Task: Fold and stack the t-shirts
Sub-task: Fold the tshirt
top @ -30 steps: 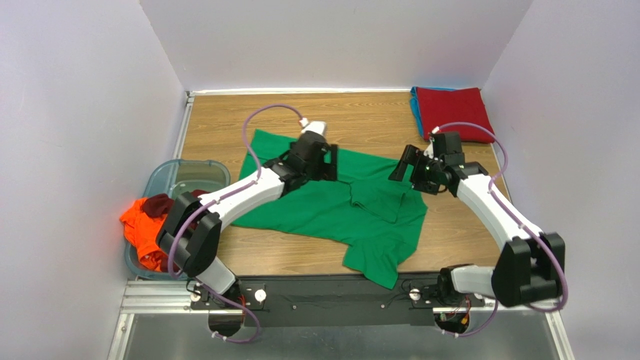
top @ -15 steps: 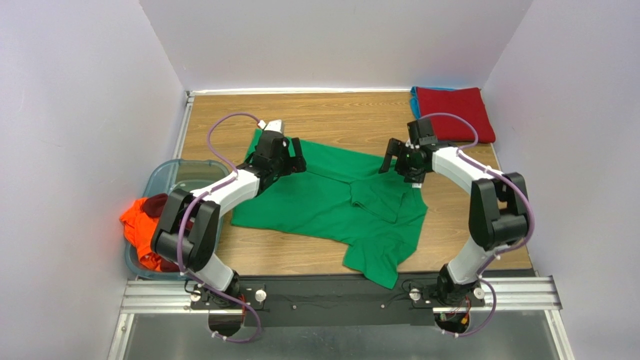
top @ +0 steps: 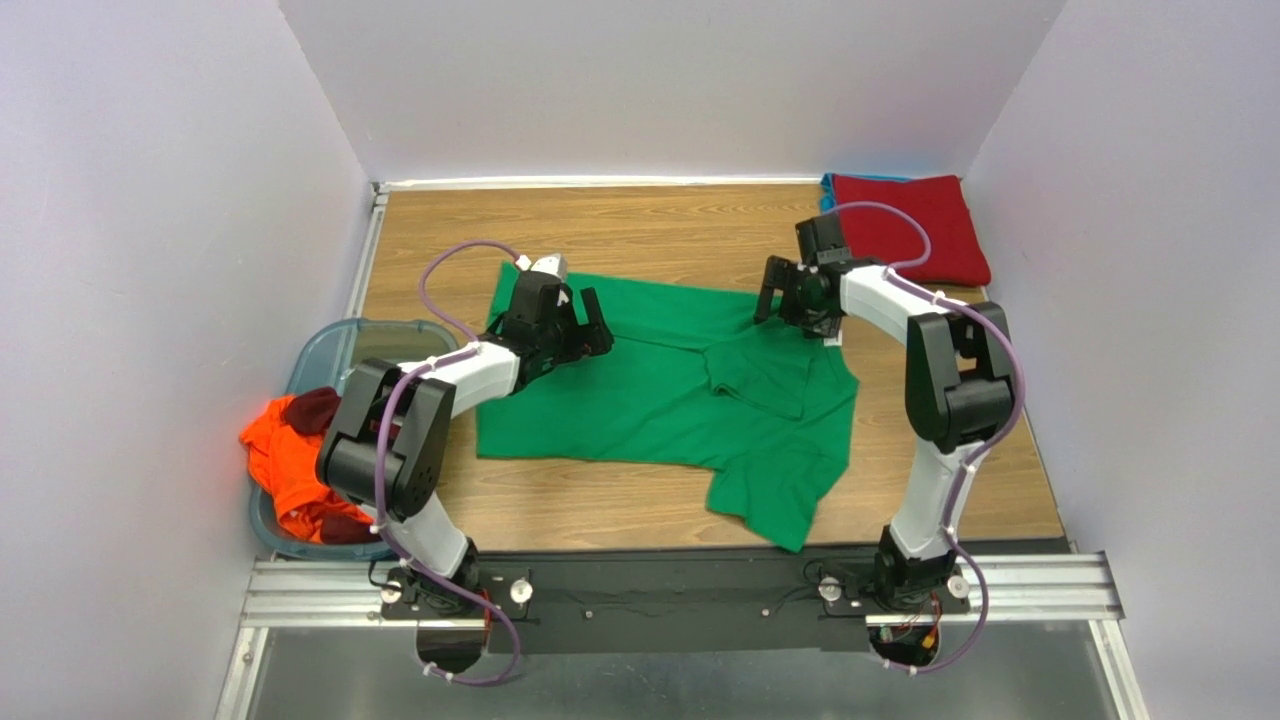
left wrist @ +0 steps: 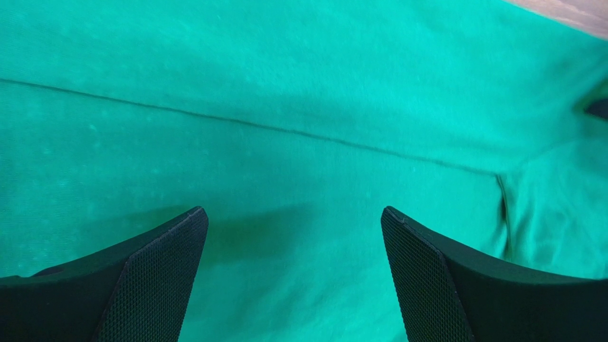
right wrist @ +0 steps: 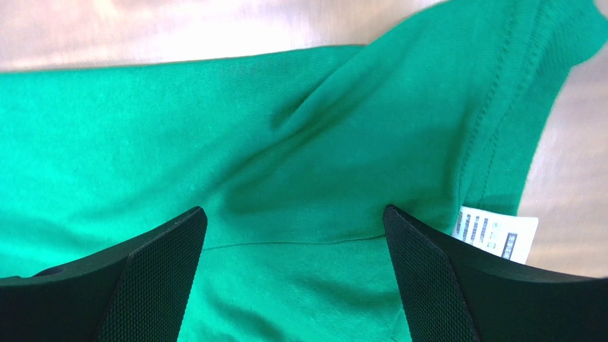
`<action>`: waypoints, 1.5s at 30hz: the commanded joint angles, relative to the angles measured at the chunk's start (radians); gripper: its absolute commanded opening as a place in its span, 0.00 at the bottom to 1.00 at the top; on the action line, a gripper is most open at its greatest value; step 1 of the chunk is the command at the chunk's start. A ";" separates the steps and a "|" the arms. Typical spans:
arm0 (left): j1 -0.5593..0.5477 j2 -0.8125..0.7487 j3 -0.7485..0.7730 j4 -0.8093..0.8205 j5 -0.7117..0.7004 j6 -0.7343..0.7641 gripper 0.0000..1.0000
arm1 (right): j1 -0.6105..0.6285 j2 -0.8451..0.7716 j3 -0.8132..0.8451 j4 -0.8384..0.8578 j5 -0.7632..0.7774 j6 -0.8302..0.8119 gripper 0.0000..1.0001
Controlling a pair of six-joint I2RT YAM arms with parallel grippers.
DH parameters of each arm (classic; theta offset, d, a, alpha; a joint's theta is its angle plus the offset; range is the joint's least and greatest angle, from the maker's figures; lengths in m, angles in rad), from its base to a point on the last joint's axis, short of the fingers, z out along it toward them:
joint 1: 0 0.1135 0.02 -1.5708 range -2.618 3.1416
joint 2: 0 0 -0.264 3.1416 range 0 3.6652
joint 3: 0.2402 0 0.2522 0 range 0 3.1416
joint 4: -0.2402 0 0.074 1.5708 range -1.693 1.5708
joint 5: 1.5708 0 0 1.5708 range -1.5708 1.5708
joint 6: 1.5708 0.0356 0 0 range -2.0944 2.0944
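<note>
A bright green t-shirt (top: pixel 661 398) lies spread on the wooden table, one sleeve trailing toward the near edge. My left gripper (top: pixel 586 323) is open over its far left part; the left wrist view shows green cloth (left wrist: pixel 300 107) with a seam between the fingers (left wrist: pixel 153 285). My right gripper (top: pixel 784 294) is open over the far right part, near the collar. The right wrist view shows the green cloth (right wrist: pixel 285 164) and the white neck tag (right wrist: pixel 496 235). A folded red t-shirt (top: pixel 909 225) lies on a teal-blue one (top: pixel 828 195) at the back right.
A translucent bluish tub (top: pixel 376 353) stands at the left edge, with an orange t-shirt (top: pixel 283 458) and a dark maroon one (top: pixel 316 408) hanging over its near side. White walls close in the table (top: pixel 601 225) on three sides.
The right gripper moved toward the far side and a little leftward, the left one only leftward. The green t-shirt now lies flatter and straighter, shifted a little toward the back.
</note>
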 commanded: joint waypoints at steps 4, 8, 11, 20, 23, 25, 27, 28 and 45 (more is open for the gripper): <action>0.006 0.002 -0.018 0.046 0.054 -0.054 0.98 | -0.017 0.187 0.079 -0.009 0.082 -0.103 1.00; 0.006 0.009 -0.017 0.047 0.072 -0.063 0.98 | -0.028 0.238 0.142 -0.010 0.085 -0.158 1.00; 0.006 0.015 -0.015 0.054 0.074 -0.074 0.98 | -0.036 0.264 0.176 -0.010 0.085 -0.189 1.00; 0.006 0.087 0.043 0.053 0.092 -0.063 0.98 | -0.059 0.352 0.314 -0.012 0.093 -0.266 1.00; 0.006 0.101 0.058 0.051 0.097 -0.061 0.98 | -0.062 0.372 0.354 -0.013 0.099 -0.278 1.00; 0.006 0.100 0.067 0.037 0.094 -0.052 0.98 | -0.063 0.369 0.362 -0.013 0.093 -0.283 1.00; 0.006 0.083 0.071 0.030 0.091 -0.054 0.98 | -0.062 0.350 0.356 -0.015 0.084 -0.280 1.00; 0.006 0.075 0.068 0.028 0.091 -0.055 0.98 | -0.063 0.337 0.350 -0.015 0.081 -0.280 1.00; 0.003 -0.286 -0.049 -0.128 -0.057 -0.100 0.98 | -0.062 -0.193 0.101 -0.020 0.019 -0.169 1.00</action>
